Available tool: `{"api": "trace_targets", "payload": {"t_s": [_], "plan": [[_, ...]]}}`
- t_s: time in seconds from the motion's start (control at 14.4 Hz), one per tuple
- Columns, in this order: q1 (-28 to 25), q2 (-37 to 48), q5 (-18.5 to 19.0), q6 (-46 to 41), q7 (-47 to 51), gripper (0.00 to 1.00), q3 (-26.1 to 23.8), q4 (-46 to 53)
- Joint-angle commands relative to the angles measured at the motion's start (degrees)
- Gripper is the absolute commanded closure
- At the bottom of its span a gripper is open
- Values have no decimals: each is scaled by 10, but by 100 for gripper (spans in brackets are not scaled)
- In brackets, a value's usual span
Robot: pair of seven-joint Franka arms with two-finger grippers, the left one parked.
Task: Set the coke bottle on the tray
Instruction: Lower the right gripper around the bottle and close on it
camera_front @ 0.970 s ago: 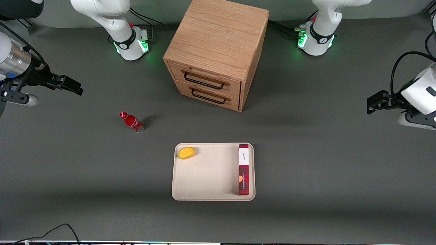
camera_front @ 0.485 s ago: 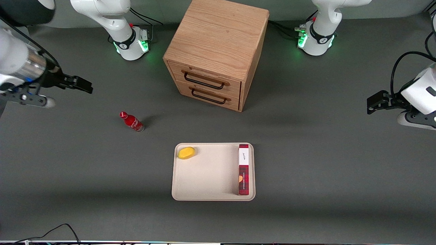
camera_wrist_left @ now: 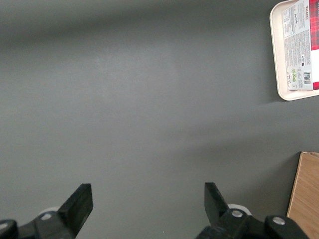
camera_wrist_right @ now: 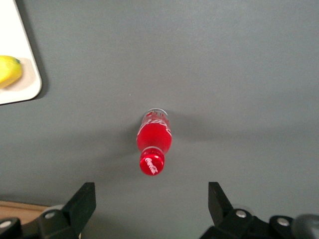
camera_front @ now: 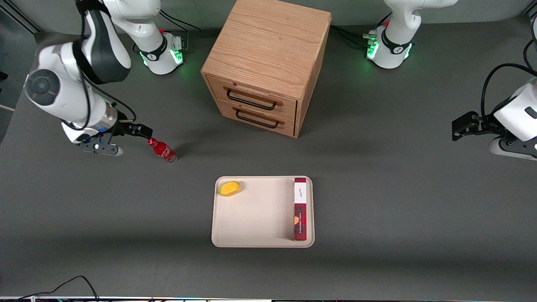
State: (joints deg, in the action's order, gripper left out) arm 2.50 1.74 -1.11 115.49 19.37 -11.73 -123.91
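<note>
Your gripper [camera_front: 144, 133], fingers apart, hovers just above the upright coke bottle [camera_front: 162, 150] on the worktop [camera_front: 377, 188], well apart from the tray [camera_front: 260, 209]. Descend off-centre and a finger likely clips the cap, toppling it.

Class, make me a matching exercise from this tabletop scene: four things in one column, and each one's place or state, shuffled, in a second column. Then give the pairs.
1. coke bottle
2. yellow fruit
3. red plaid box
4. hand

A. open, above the bottle's cap
B. along the tray's edge toward the parked arm
C. standing on the bare table
D. in a tray corner nearest the bottle

Pairs: 1-C, 2-D, 3-B, 4-A
</note>
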Motion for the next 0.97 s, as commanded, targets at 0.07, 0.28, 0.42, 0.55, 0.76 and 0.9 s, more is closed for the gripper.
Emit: {"api": "trace_targets", "payload": {"t_s": [0.07,0.28,0.42,0.55,0.76,0.9], "plan": [[0,28,-13,24,5,0,0,-34],[0,28,-13,46,5,0,0,-50],[-1,28,-13,66,10,0,-1,-67],[-1,28,-13,85,10,0,-1,-81],[-1,28,-13,119,10,0,-1,-111],[-1,26,-13,164,10,0,-1,-138]]}}
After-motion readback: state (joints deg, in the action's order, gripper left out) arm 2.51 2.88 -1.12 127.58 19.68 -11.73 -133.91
